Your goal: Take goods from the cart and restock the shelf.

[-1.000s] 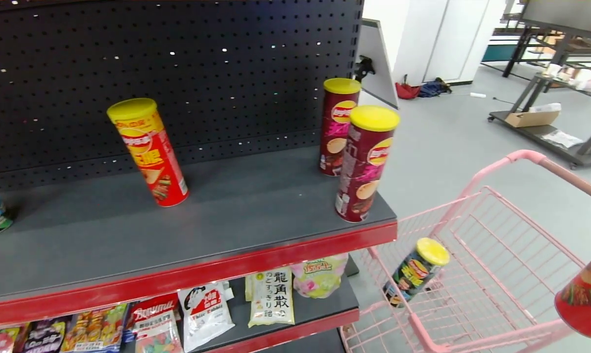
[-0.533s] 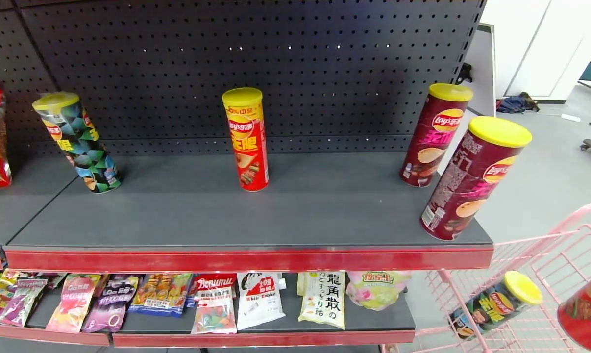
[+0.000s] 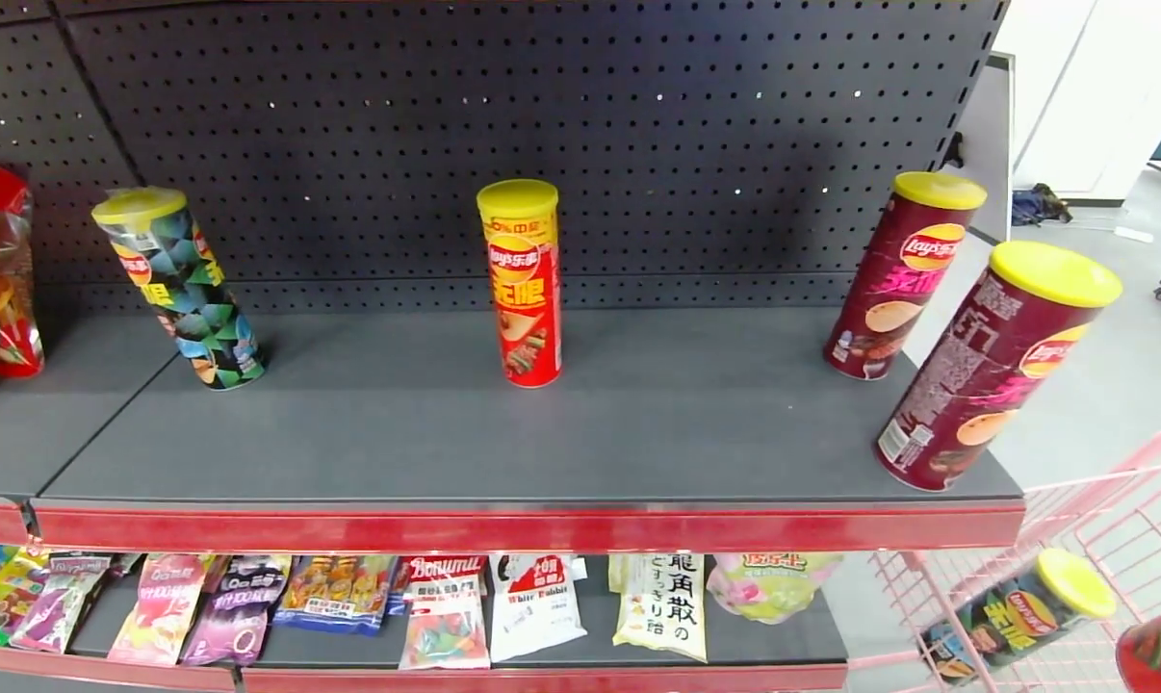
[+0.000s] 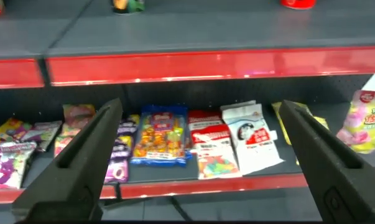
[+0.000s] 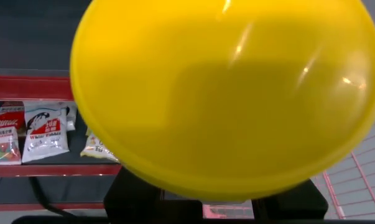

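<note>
The right gripper (image 5: 175, 202) looks clamped on a red can (image 3: 1158, 656), low beside the pink cart (image 3: 1100, 486), yellow lid (image 5: 227, 93) facing its wrist camera; the left gripper (image 4: 199, 106) hangs empty, fingers apart; I'd lift the can over the red edge and stand it on the bare top shelf (image 3: 638, 433) beside the matching can (image 3: 523, 284), clear of the dark-red cans (image 3: 994, 371); every label carries a logo and print, which I leave unread.
</note>
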